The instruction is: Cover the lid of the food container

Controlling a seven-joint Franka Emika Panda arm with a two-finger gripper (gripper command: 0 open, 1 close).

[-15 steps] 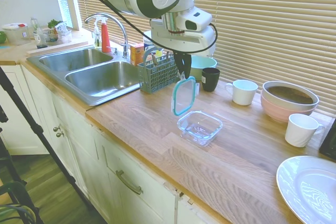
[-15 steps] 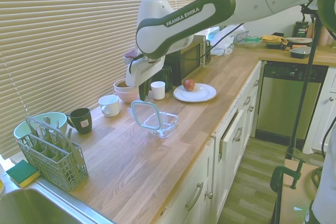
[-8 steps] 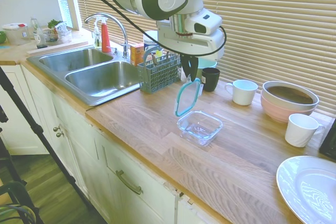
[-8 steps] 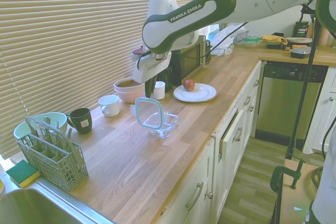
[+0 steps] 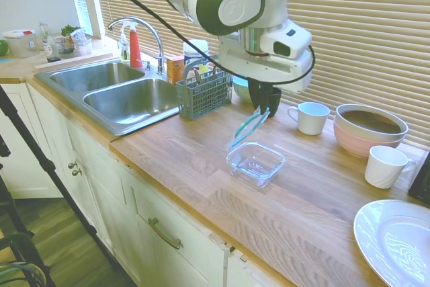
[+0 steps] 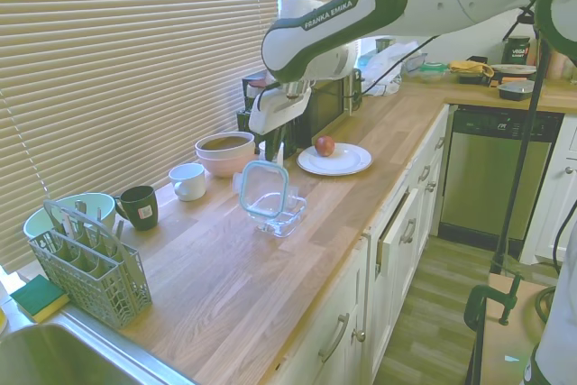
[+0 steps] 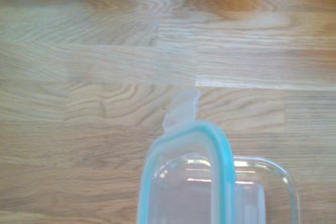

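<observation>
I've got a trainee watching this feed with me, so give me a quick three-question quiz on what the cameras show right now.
1. True or false: the lid is already seated flat on the food container.
2. The gripper holds the lid by: A) its upper edge, B) its lower edge, C) not at all.
3. Name the fruit on the white plate.

Key:
1. False; the lid hangs tilted, above and beside the container.
2. A.
3. An apple, by its look.
</observation>
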